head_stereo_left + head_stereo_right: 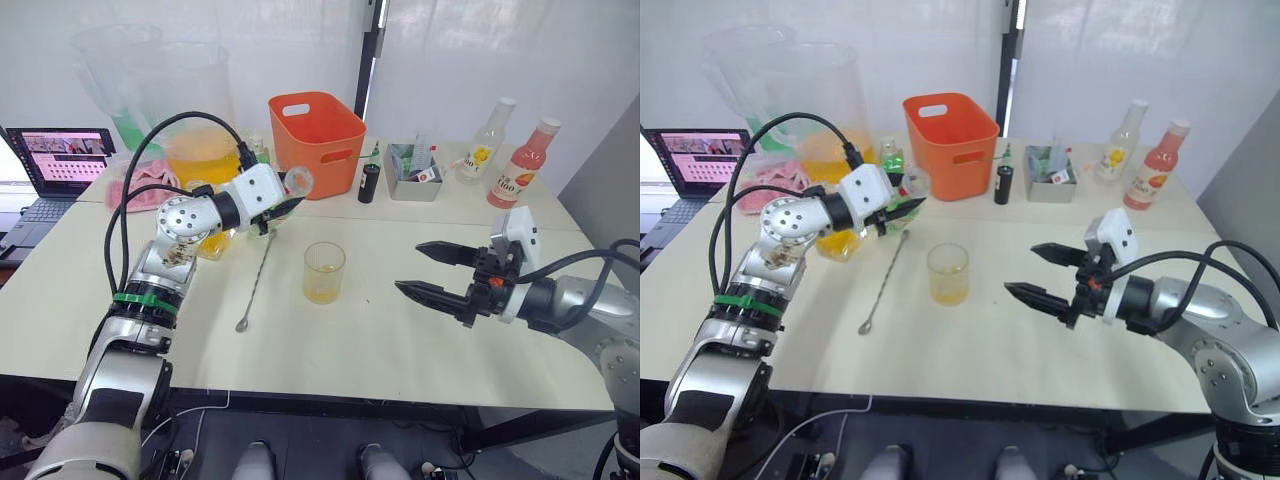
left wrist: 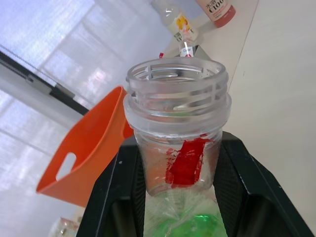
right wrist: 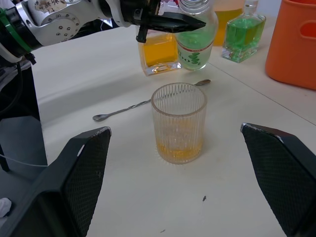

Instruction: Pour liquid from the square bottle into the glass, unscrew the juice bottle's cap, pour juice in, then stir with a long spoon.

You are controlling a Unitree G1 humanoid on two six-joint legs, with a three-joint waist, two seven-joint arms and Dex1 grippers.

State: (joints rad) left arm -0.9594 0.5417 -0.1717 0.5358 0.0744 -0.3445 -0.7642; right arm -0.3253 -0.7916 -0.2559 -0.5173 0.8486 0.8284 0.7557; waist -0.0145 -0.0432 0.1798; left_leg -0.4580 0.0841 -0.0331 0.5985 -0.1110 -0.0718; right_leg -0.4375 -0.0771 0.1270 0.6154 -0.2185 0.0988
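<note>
Holding the juice bottle [image 2: 176, 133] by its neck, our left gripper [image 1: 278, 208] has both black fingers clamped just under the threaded mouth, which is open; we see no cap on it. The bottle stands about upright, mouth up, not yet tipped toward the glass [image 1: 324, 271]. The glass lies to the right of that mouth and nearer us, apart from it, so we judge the pour needs the mouth carried across and over the rim before tilting.

The glass stands mid-table with a shallow layer of yellow-orange liquid. Our right gripper [image 1: 432, 271] hovers on its far side from the bottle, fingers spread wide and empty, pointing at the glass. The left arm is plainly the nearer to the bottle.

The square bottle [image 3: 159, 53] stands just behind the left gripper, beside a small green-liquid bottle [image 3: 243, 32]. The long spoon [image 1: 255, 280] lies flat left of the glass.

Most of the juice bottle's body is hidden by the gripper, so its fill level is unclear, and we cannot find the cap.
</note>
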